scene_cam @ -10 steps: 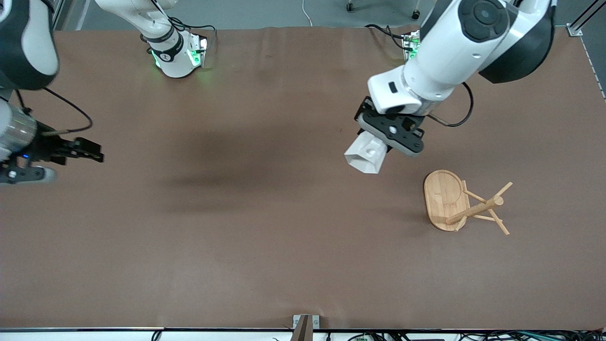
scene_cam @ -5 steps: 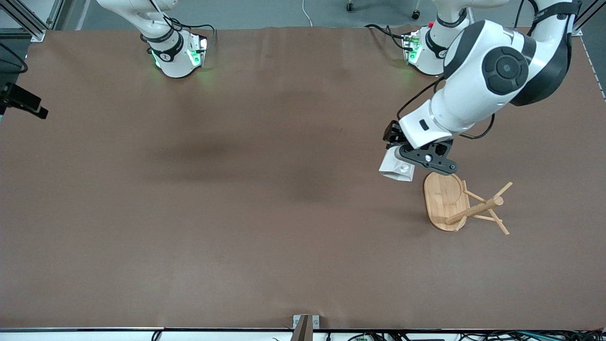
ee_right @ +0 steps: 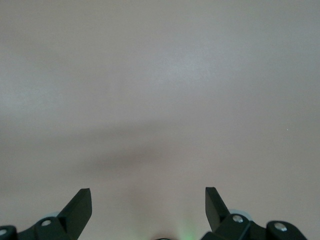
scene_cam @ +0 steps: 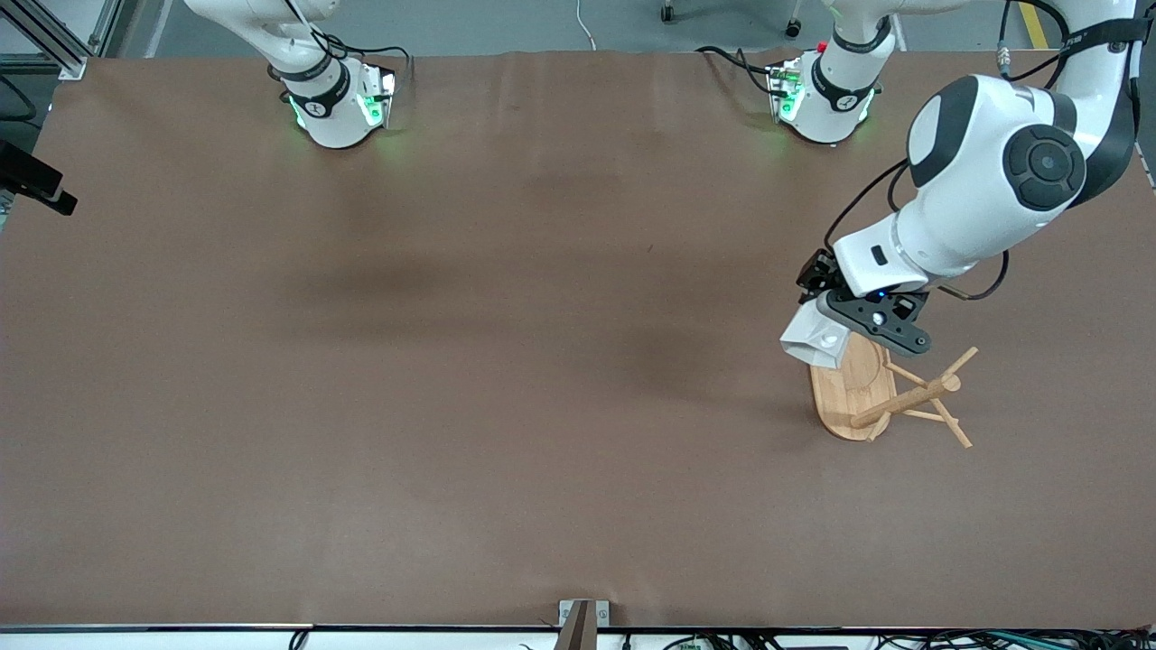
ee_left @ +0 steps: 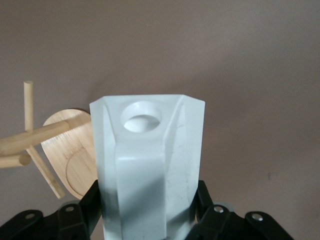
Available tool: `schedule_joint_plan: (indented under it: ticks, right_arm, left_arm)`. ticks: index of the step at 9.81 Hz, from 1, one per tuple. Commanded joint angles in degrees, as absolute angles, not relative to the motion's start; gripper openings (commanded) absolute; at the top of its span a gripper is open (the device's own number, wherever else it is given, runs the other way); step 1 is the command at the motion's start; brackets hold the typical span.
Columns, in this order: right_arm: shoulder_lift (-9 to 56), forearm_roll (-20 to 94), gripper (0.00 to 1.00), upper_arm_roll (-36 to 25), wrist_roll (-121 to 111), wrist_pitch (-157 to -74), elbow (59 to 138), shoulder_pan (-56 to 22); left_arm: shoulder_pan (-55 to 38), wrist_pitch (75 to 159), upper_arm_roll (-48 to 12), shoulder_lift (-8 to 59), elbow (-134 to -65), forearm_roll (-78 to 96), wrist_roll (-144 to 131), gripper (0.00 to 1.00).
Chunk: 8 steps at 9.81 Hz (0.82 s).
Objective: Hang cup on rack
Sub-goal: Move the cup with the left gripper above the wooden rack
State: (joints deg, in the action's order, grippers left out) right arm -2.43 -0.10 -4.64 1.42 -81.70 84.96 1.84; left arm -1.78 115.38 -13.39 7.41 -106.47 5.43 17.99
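While the left gripper (scene_cam: 835, 327) clenches the cup (scene_cam: 815, 339) over the rack (scene_cam: 853, 397), seemingly untouching, the right gripper's (ee_right: 148, 206) jaws gape, waiting.

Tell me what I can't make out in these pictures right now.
- Left pincer fingers: front view, covered by the wrist; left wrist view, they show up to their tips beside the cup.
- Cup's mouth: faces away in both views.
- Rack base: front view, its upper end is under the cup.
- Right pincer: open over bare table; cut off by the front view's edge.
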Motion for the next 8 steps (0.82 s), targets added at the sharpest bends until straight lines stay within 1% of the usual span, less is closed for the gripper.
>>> schedule_joint_plan:
  ticks: [1,3,4,8]
  right_arm:
    - [-1.9,-0.7,1.00,-3.7,2.6,-81.0,83.8,2.3]
    - [-1.9,-0.6,1.00,-3.7,2.3,-80.9,83.9,2.4]
    - [-1.8,-0.6,1.00,-3.7,2.1,-80.9,83.9,2.5]
    - [-1.8,-0.6,1.00,-3.7,2.1,-80.9,83.9,2.5]
  left_arm:
    - [-2.0,119.0,-12.4,7.9,-110.0,5.5,21.2,0.01]
    - [-1.9,122.0,-12.3,7.9,-112.5,6.7,21.2,0.01]
    - [-2.0,122.9,-11.2,8.0,-113.0,6.9,21.3,0.01]
    - [-1.8,123.0,-9.8,8.8,-113.3,6.9,22.7,0.01]
